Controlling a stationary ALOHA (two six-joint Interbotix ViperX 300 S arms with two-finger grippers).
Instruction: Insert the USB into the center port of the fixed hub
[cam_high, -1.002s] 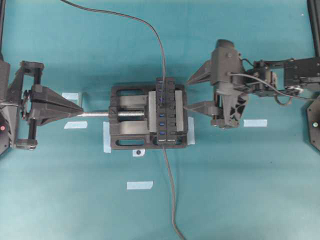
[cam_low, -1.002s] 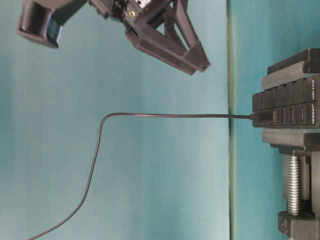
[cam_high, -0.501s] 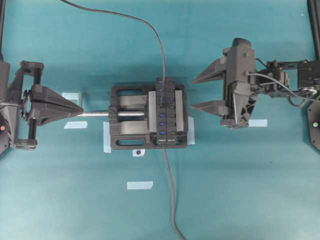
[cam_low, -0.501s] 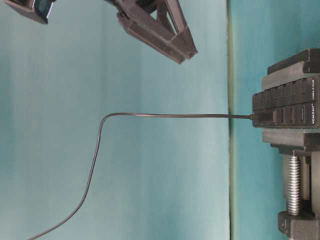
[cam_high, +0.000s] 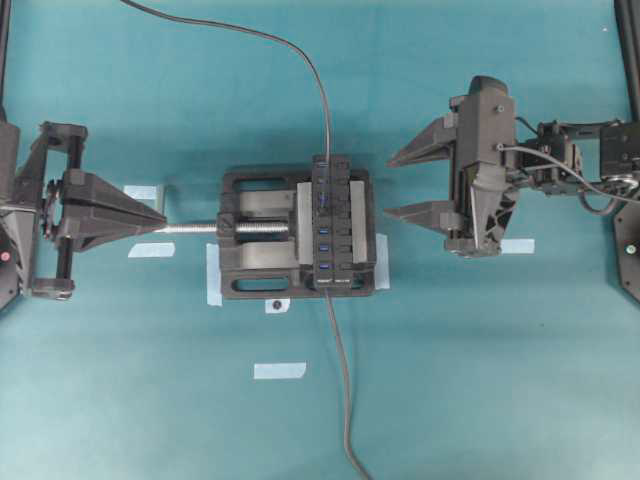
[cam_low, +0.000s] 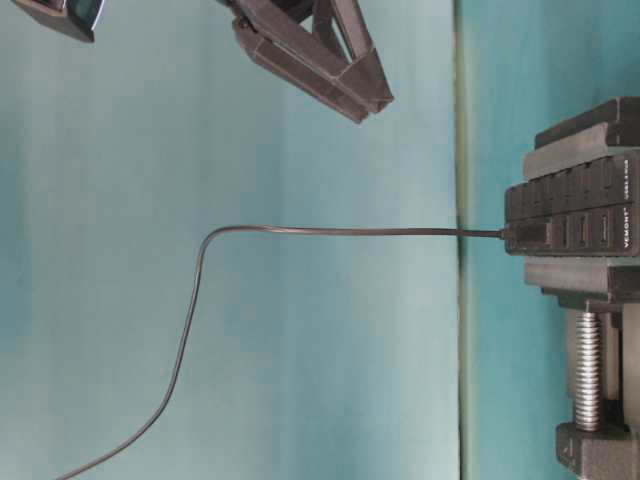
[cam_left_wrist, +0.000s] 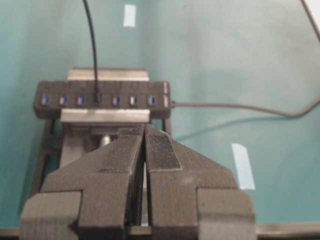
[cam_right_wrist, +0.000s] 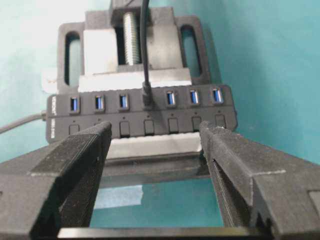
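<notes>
- Centrally, the fixed hub (cam_high: 331, 223) sits clamped in a black vise (cam_high: 262, 235) on the teal table (cam_high: 480, 380), its row of blue slots facing upward.
- The USB (cam_right_wrist: 147, 99) stands plugged into the center port (cam_left_wrist: 98, 99); three blue slots remain visible on either side of it in both wrist views.
- A thin dark cable (cam_low: 300, 231) rises from the plug and trails away across the table; in the table-level view it leaves the hub in a straight run, then curves off toward the frame edge.
- A second cable (cam_high: 340, 380) leaves one end of the hub and runs to the frame's lower edge.
- The right gripper (cam_high: 407, 183) hovers beside the hub, apart from it, its two fingers spread wide and carrying nothing; the right wrist view shows the hub framed in the gap between them.
- The left gripper (cam_high: 160, 218) rests well to the other side, near the tip of the vise's silver screw (cam_high: 195, 228); its fingers (cam_left_wrist: 122, 160) are pressed together with nothing between them.
- Strips of pale tape (cam_high: 279, 370) lie on the table around the vise.
</notes>
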